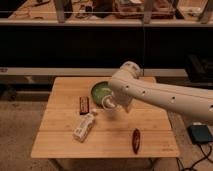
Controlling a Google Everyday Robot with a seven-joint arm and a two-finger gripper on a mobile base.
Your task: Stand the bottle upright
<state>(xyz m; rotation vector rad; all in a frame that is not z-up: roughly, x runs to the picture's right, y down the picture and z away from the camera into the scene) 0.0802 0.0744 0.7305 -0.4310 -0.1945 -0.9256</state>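
The bottle (85, 126) lies on its side on the bench (55, 142), lower centre-left, its cap toward a dark bar (84, 104). Farther back, mid-frame, the end effector (117, 106) hangs beside a white cup (108, 102) and a green bowl (99, 90); I cannot tell how it is set. A glancing grasp could roll the bottle away, and reaching across could knock the cup.

bottle (85, 126) lying on table (57, 140) | gripper (115, 104) seemingly over bowl (100, 90)
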